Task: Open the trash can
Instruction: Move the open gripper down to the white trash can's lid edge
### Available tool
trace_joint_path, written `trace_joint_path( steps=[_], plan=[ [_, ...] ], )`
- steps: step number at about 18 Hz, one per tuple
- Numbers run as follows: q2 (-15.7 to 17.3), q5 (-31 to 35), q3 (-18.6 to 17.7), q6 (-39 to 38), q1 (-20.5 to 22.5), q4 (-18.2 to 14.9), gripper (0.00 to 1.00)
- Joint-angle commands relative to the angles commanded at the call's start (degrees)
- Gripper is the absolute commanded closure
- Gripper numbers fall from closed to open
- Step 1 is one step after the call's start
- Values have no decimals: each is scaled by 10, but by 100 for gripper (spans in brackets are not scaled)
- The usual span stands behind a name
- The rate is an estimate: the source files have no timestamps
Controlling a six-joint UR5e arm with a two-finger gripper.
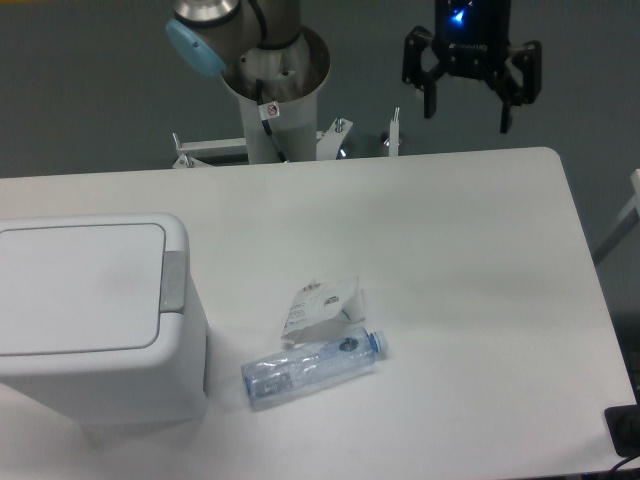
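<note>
The trash can is a large white boxy bin at the left of the table, with its flat lid closed and a grey push tab on its right rim. My gripper hangs high above the table's far edge at the upper right, far from the bin. Its black fingers are spread open and hold nothing.
A clear plastic bottle with a blue cap lies on its side right of the bin. A crumpled clear wrapper lies just behind it. The arm's base column stands behind the far table edge. The white table ends at right.
</note>
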Motion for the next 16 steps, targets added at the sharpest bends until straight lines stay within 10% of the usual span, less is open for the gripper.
trace_joint_path(
  steps=[7,16],
  plan=[
    [-4,-12,-3,-39,-3,0,0],
    [-84,-30,46,-415,-125,110,0]
  ],
)
